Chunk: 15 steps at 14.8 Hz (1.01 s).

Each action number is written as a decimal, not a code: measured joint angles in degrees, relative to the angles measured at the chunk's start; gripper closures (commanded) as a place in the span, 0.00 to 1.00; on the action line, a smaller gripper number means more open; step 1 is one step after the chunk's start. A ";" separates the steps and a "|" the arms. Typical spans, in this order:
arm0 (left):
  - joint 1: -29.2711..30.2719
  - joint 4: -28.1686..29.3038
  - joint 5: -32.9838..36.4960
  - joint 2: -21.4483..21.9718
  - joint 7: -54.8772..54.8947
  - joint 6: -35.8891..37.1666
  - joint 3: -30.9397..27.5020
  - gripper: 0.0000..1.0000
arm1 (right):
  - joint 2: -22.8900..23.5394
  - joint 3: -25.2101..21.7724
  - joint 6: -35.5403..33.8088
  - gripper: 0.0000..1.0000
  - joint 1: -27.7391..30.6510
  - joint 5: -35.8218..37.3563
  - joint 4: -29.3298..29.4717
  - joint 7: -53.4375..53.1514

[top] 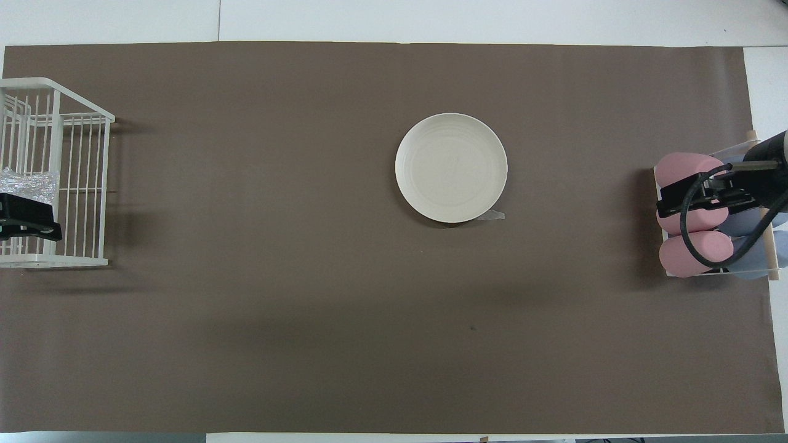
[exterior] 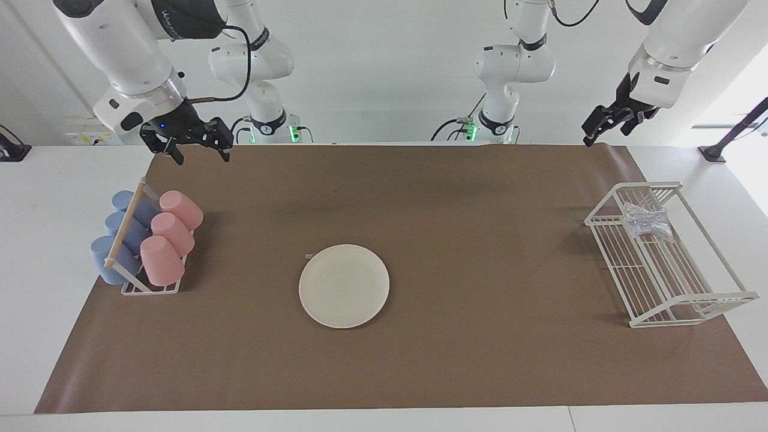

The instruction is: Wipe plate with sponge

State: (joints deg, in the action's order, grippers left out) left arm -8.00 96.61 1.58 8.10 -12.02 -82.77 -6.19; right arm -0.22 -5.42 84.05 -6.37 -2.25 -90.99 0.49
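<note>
while one sponge (exterior: 646, 221) lies racked, one plate (exterior: 344, 285), six cups (exterior: 146, 235).

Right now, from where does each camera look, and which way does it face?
Facing view: high across the table, facing the robots; both arms and bases show, left gripper and right gripper raised.
Overhead view: high above the robots' end, looking steeply down; only the gripper tips show.
Shared: plate, sponge in the wire rack, cup rack, half a turn apart.

Two high cameras, half a turn apart
One faces the robots across the bench (exterior: 18, 252); one looks steeply down from their end; both show the plate (exterior: 344, 285) mid-frame
</note>
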 measured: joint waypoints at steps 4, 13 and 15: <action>1.72 0.56 -1.16 -1.84 3.43 -4.03 0.07 0.00 | 0.00 0.00 0.00 0.00 0.00 0.00 0.00 0.00; 1.79 -3.16 -2.15 -3.48 3.87 -2.41 1.94 0.00 | 0.00 0.00 0.00 0.00 0.00 0.00 0.00 0.00; 1.81 -3.14 -2.15 -3.48 3.87 -2.34 2.86 0.00 | 0.00 0.00 0.00 0.00 0.00 0.00 0.00 0.00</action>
State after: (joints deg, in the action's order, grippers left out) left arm -6.19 93.47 -0.57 4.62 -8.15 -85.11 -3.33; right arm -0.22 -5.42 84.05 -6.37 -2.25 -90.99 0.49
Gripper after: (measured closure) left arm 0.000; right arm 0.000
